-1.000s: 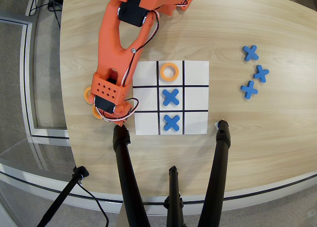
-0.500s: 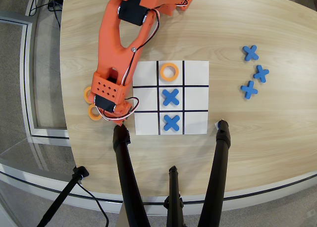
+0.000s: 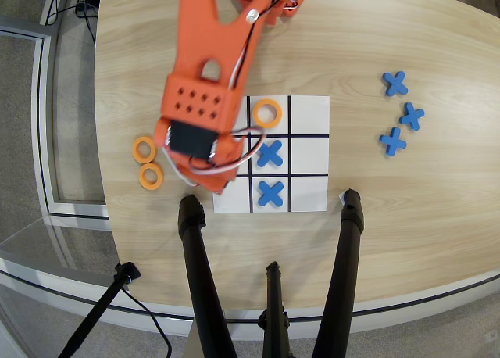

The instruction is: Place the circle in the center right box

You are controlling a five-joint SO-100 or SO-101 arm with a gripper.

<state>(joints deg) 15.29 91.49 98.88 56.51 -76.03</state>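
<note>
In the overhead view my orange gripper (image 3: 221,184) hangs high over the left column of the paper grid (image 3: 309,108), and its body hides the jaws. One orange circle (image 3: 267,112) lies in the top middle cell. Two more circles (image 3: 143,148) (image 3: 150,176) lie on the wood left of the grid, apart from the gripper. Blue crosses fill the centre cell (image 3: 269,153) and the bottom middle cell (image 3: 270,192). The middle-row cell at the right end, the center right box (image 3: 309,153), is blank. The arm covers the middle-row cell at the left end.
Three blue crosses (image 3: 395,83) (image 3: 412,116) (image 3: 393,141) lie on the table at the right. Black stand legs (image 3: 194,241) (image 3: 349,217) (image 3: 272,295) cross the table's front edge below the grid. The table's left edge runs close to the two loose rings.
The arm has risen and swung right, from beside the two rings at the left to over the grid's left column. Both loose rings now show in full.
</note>
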